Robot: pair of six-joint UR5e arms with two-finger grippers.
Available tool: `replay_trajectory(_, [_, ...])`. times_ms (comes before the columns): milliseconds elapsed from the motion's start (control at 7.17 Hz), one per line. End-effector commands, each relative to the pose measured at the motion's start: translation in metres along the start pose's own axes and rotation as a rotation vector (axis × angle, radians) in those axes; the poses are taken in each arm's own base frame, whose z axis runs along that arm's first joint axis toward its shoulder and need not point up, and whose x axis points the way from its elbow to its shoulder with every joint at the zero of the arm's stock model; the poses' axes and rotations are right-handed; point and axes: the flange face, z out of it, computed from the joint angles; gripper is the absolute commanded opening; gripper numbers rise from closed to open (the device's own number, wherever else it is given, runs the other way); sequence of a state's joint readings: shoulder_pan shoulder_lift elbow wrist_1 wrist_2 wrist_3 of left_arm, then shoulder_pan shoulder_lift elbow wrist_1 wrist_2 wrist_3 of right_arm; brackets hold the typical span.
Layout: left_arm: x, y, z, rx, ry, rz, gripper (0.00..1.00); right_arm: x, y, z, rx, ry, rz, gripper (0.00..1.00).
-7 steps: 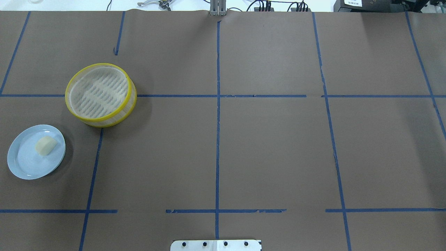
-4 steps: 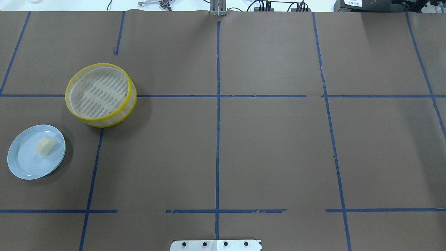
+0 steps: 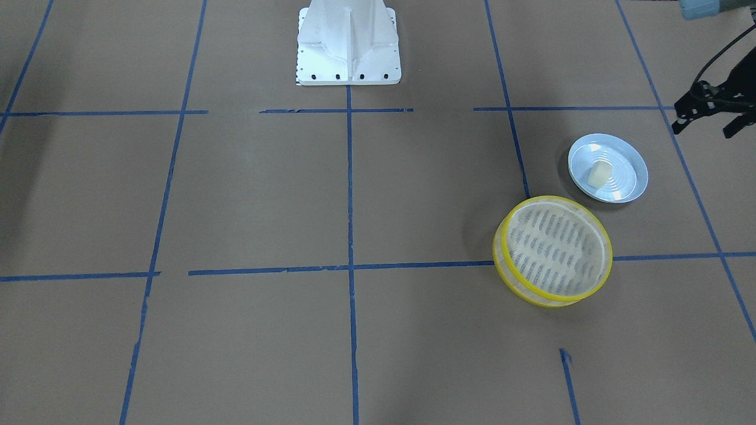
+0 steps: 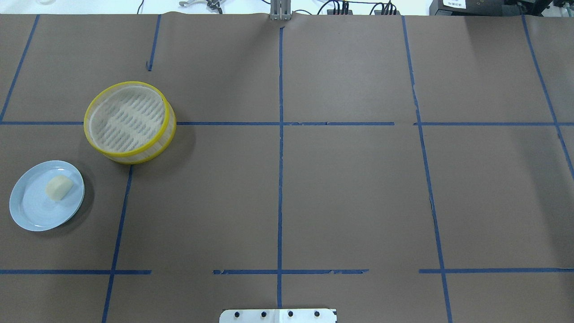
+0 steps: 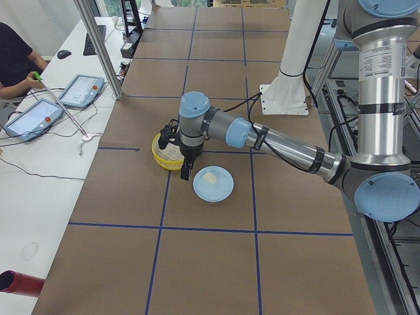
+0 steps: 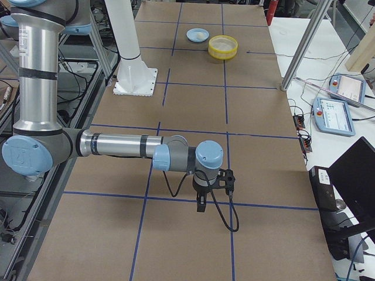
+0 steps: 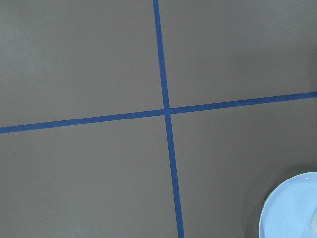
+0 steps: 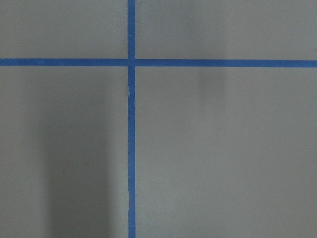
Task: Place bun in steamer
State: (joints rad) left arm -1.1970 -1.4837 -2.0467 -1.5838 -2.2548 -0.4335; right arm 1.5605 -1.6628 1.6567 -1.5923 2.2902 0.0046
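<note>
So, left claw (image 3: 704,131): hangs above the brown table (image 3: 413,195), fingers spread, gripping nothing.
Plate (image 3: 635,171): closest thing to it, on the table just inward of it.
Bun (image 3: 598,175): lying on the plate, clear of the fingers.
Steamer (image 3: 555,248): just beyond the plate, slotted base showing.
Right claw (image 6: 201,206): well apart, at the far end; fingers spread.

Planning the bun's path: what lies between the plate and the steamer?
Nothing: bare brown paper separates the plate and the steamer, shown in the overhead view.

Brown paper (image 4: 358,188) gridded with blue tape (image 4: 280,179) covers the table (image 4: 202,215).
</note>
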Motion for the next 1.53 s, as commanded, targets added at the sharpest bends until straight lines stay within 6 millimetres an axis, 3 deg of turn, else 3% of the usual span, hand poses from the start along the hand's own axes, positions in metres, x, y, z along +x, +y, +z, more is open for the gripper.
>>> replay_trajectory(0, [0.048, 0.011, 0.056, -0.034, -0.022, -0.037, 1.00, 0.000, 0.000, 0.000, 0.000, 0.000, 0.000, 1.00])
replay_trajectory(140, [0.059, 0.018, 0.097, -0.066, -0.009, -0.050, 1.00, 0.000, 0.000, 0.000, 0.001, 0.000, 0.001, 1.00])
replay_trajectory(419, [0.043, 0.016, 0.149, -0.008, 0.029, -0.058, 1.00, 0.000, 0.000, 0.000, 0.000, 0.000, 0.000, 1.00])
replay_trajectory(837, [0.053, 0.026, 0.166, -0.034, 0.022, -0.027, 1.00, 0.000, 0.000, 0.000, 0.001, 0.000, 0.001, 1.00])
replay_trajectory(1395, [0.048, 0.030, 0.186, -0.067, 0.000, -0.020, 1.00, 0.000, 0.000, 0.000, 0.001, 0.000, 0.001, 1.00])
